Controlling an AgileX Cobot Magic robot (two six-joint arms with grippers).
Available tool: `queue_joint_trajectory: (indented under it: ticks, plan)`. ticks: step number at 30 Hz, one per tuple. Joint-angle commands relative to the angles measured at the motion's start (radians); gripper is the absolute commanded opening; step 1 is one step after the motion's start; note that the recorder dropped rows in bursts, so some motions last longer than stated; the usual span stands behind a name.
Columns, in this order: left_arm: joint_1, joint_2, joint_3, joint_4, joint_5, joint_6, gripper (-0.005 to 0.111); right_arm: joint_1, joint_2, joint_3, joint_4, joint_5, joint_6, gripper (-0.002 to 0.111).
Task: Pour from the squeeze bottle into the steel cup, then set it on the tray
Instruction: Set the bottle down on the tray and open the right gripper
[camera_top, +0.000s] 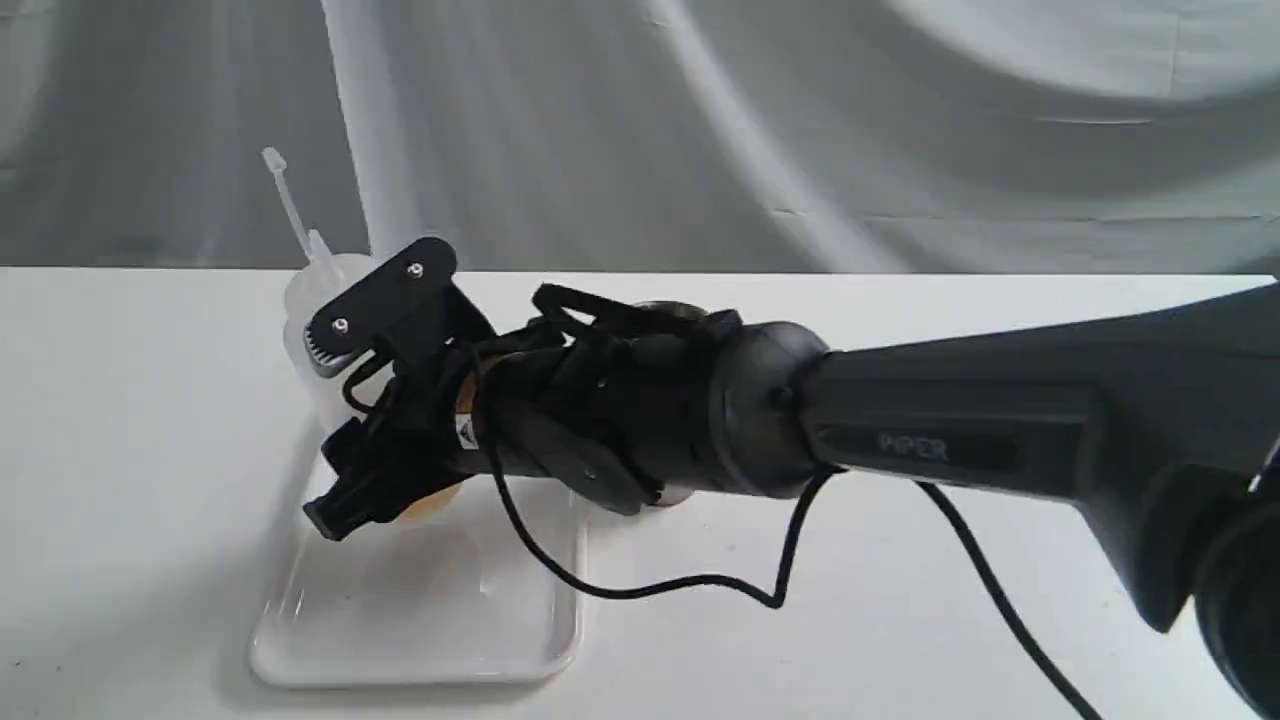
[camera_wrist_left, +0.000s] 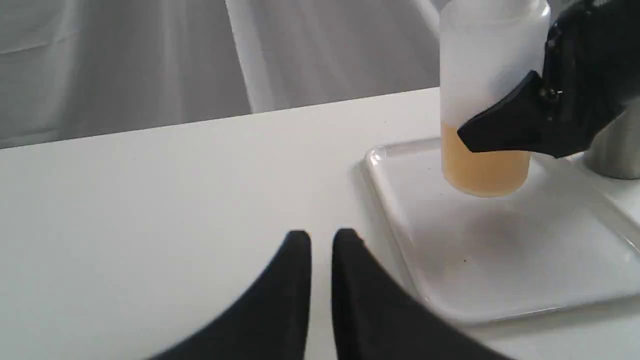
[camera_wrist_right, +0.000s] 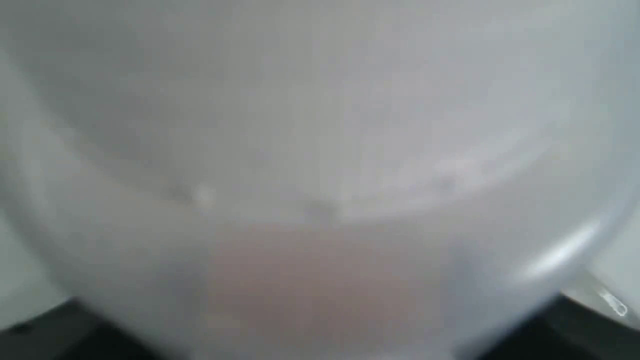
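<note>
**White counter, bottle over the tray: putting it down cleanly**

Grey draped cloth (camera_top: 700, 120) backs a plain white counter (camera_top: 150, 450). At the left of the exterior view the right gripper (camera_top: 335, 430), reaching across from the right edge, is clamped on the squeeze bottle (camera_top: 315, 300). The bottle stands upright over the far end of the tray (camera_top: 420, 640), with its tethered cap (camera_top: 275, 165) sticking up in the upper left. In the left wrist view amber liquid fills only the lowest part of the bottle, and a soft shadow lies on the tray under it. Whether the base touches the tray I cannot tell. The right wrist view is filled by the blurred bottle wall.

The steel cup (camera_wrist_left: 612, 145) stands at the right edge of the left wrist view, just beside the tray and largely behind the arm. Its contents are hidden. The left gripper (camera_wrist_left: 322, 237) is empty at the bottom of its own view, its fingers (camera_wrist_left: 295, 280) nearly together.

Judging by the upright bottle, the step in hand is the placing.
- Lower it straight down without tilting.
- Do not tighten the grip; the nozzle is uncapped and the soft wall could push liquid out.
- Let go only once the base sits flat inside the rim.
- Open wide, then back out toward the right of the frame.
- Stay clear of the cup, and keep the dangling cable (camera_top: 600, 590) from dragging on the bottle.
</note>
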Motion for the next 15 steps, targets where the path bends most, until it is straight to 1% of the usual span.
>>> queue_joint_trajectory:
  ticks: [1, 15]
  plan:
    - [-0.003, -0.005, 0.004, 0.001, -0.007, -0.002, 0.008, 0.002, 0.001, -0.008, 0.009, -0.027, -0.010, 0.041]
    - [-0.003, -0.005, 0.004, 0.001, -0.007, -0.002, 0.008, 0.002, 0.026, -0.008, 0.014, -0.015, -0.010, 0.041]
